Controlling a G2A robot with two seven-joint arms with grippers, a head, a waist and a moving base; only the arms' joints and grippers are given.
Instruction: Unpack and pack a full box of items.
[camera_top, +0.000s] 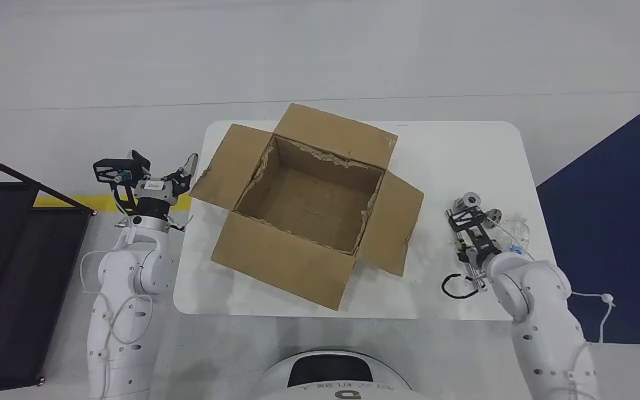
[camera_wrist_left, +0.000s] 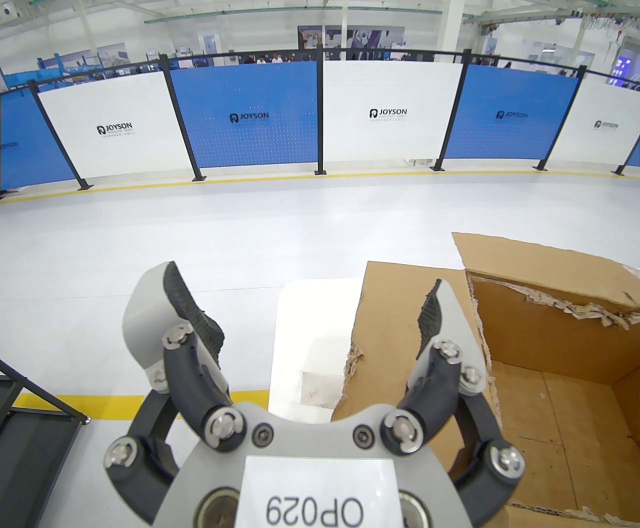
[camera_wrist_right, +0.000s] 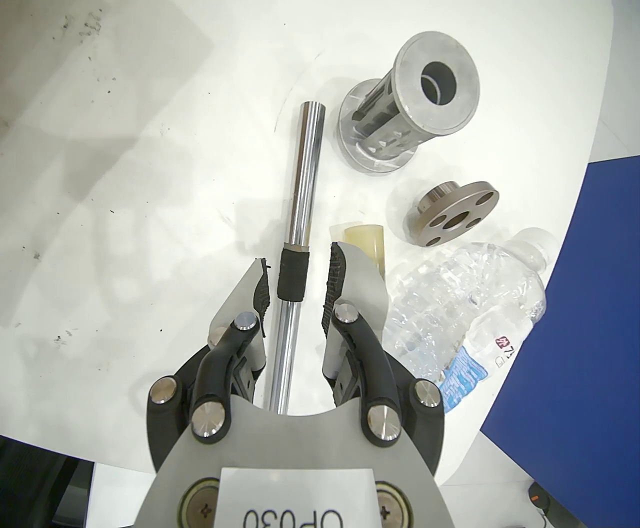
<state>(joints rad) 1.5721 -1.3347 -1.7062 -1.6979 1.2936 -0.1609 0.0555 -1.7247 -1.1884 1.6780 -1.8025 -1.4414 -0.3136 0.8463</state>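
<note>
Top view: the cardboard box (camera_top: 310, 200) sits in the middle of the desk (camera_top: 460, 150) with all four flaps spread, and its floor looks bare. The left pincer (camera_top: 186, 170) hangs just off the desk's left edge, beside the box's left flap. The right pincer (camera_top: 470, 236) hovers over a small cluster of items near the right edge, well apart from the box.

Left wrist view: the left pincer (camera_wrist_left: 305, 280) is spread wide and holds nothing. Beyond it lie the desk's left edge (camera_wrist_left: 310, 320) and the box (camera_wrist_left: 550, 350), of which only brown walls and floor can be seen.

Right wrist view: the right pincer (camera_wrist_right: 297, 255) is partly spread, its jaws straddling a steel rod (camera_wrist_right: 305, 175) at its black band (camera_wrist_right: 294, 275) without clamping it. The rod lies flat on the desk (camera_wrist_right: 150, 200). Just beside it lie a flanged spool (camera_wrist_right: 405, 115), a flange disc (camera_wrist_right: 455, 215), a pale cylinder (camera_wrist_right: 367, 237) and a plastic bottle (camera_wrist_right: 460, 295) near the right edge.

As I judge it, unpacking is finished or nearly so, since the items are out and the box seems empty. Packing is still to do, and the rod looks the likely first piece.
</note>
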